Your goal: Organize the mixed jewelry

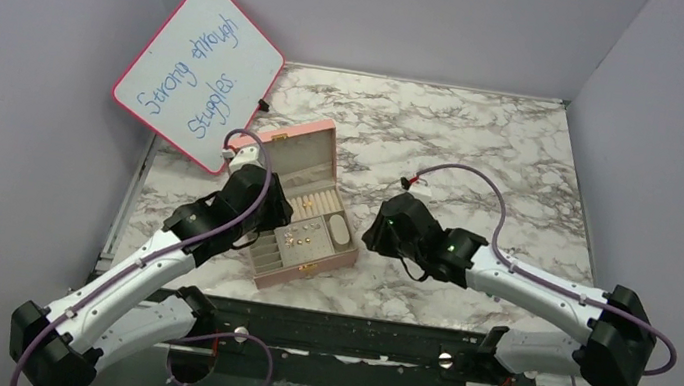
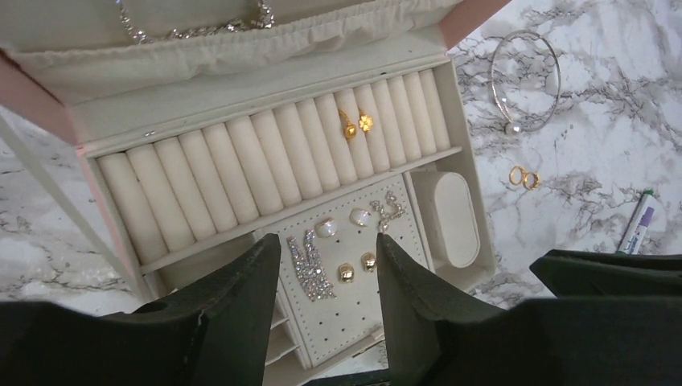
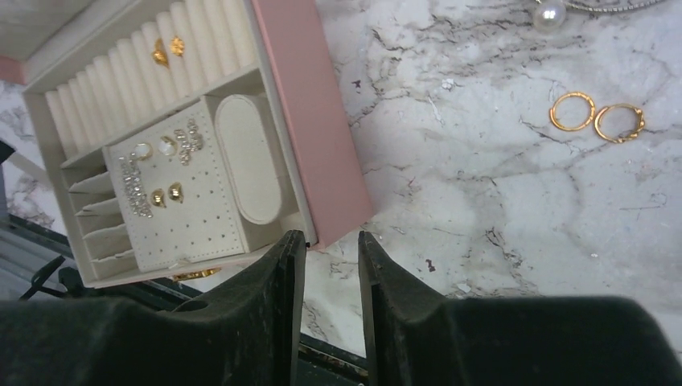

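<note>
The mixed jewelry is partly in the open pink box [image 1: 324,137] and partly loose. Two gold rings [image 3: 573,111] lie side by side on the marble right of the box, also in the left wrist view [image 2: 524,177]. Two gold studs [image 2: 347,273] sit on the box's perforated panel, beside crystal and white pieces. Two gold pieces [image 2: 356,124] sit in the ring rolls. My left gripper [image 2: 328,241] is open and empty just above the panel [image 1: 274,216]. My right gripper [image 3: 330,236] is open and empty over bare marble by the box's near right corner [image 1: 379,235].
A silver bangle [image 2: 527,80] with a pearl end lies on the marble beyond the rings. A green-and-white pen [image 2: 639,225] lies to their right. A silver chain [image 2: 193,28] hangs in the lid pocket. A pink-framed whiteboard [image 1: 198,72] leans at the back left. Grey walls enclose the table.
</note>
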